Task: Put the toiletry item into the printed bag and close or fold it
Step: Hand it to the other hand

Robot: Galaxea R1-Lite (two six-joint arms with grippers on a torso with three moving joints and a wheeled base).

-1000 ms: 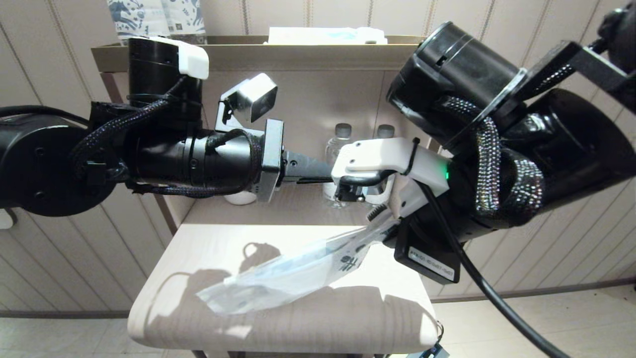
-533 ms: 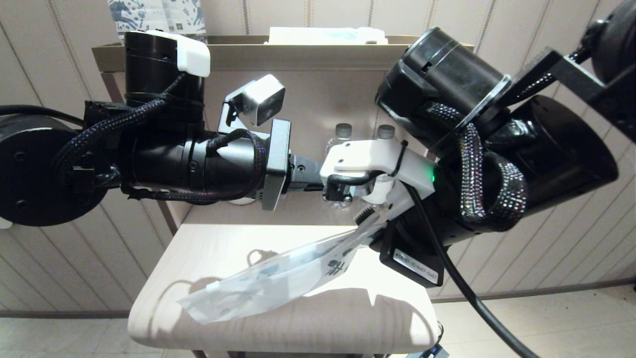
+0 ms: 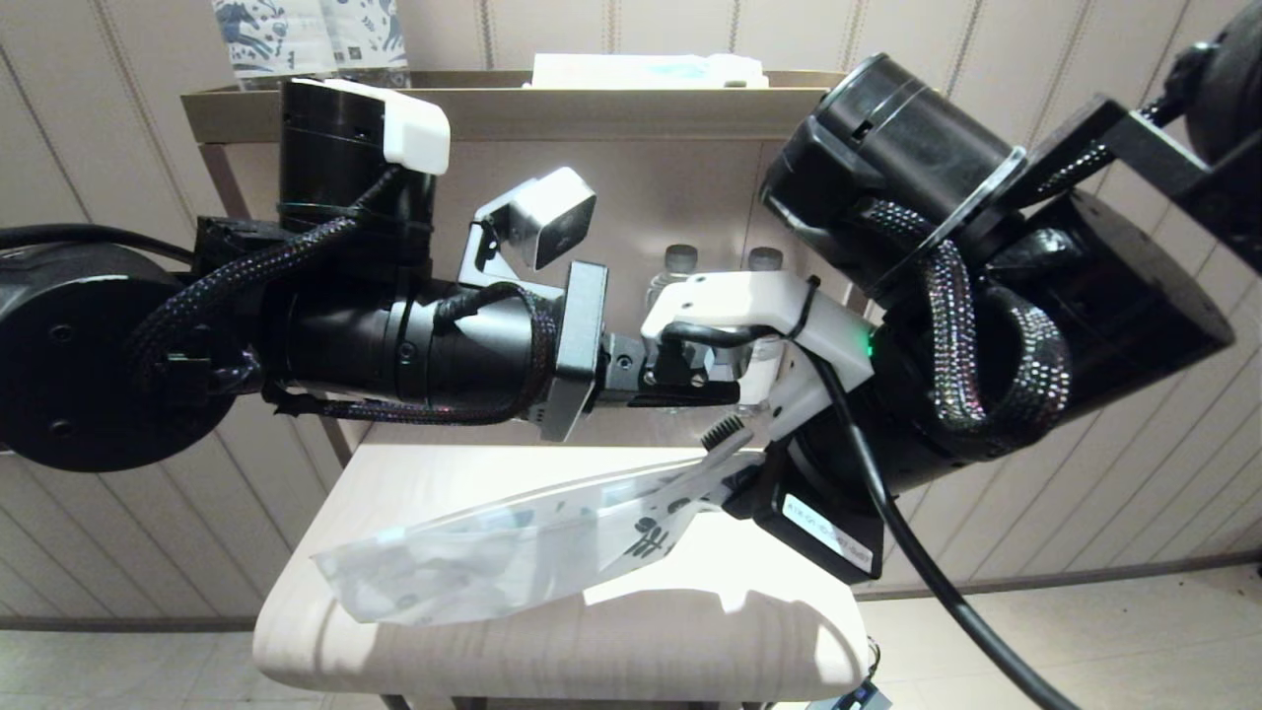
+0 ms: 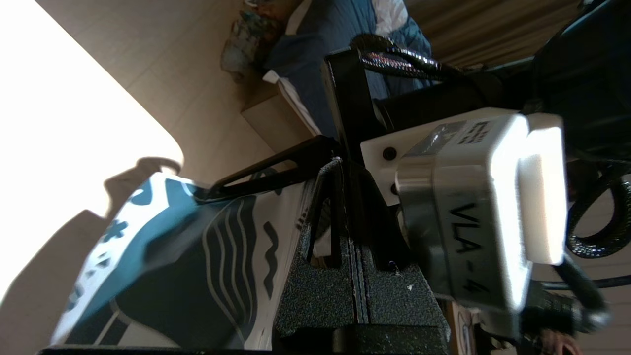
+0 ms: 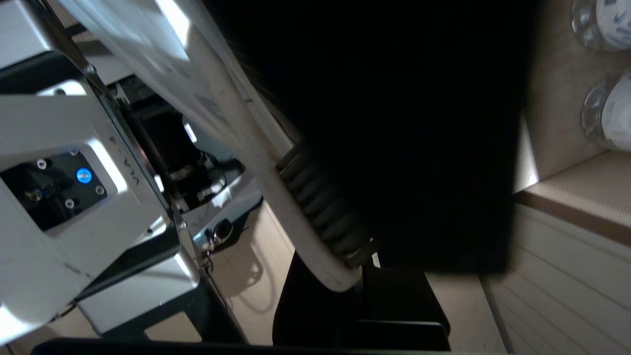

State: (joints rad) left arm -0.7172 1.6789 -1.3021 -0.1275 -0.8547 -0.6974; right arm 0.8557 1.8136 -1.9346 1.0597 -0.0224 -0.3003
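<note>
Toothbrush [image 3: 728, 441] and printed bag [image 3: 503, 562] had swung leftward over the tabletop [image 3: 394, 493] within the last second, the bag's free end now nearer the left edge. The brush sat only partly inside, its bristled head protruding at the mouth, so insertion appeared unfinished. The right tool [image 3: 754, 434] was clamped at the bag's mouth and brush; the left tool [image 3: 690, 390], fingers together, hovered just above. The bag was translucent white with dark blue print.

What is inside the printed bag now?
The toothbrush handle goes into the printed bag; its bristled head sticks out near the right gripper. How deep the handle reaches is hidden. The bag hangs over the table.
</note>
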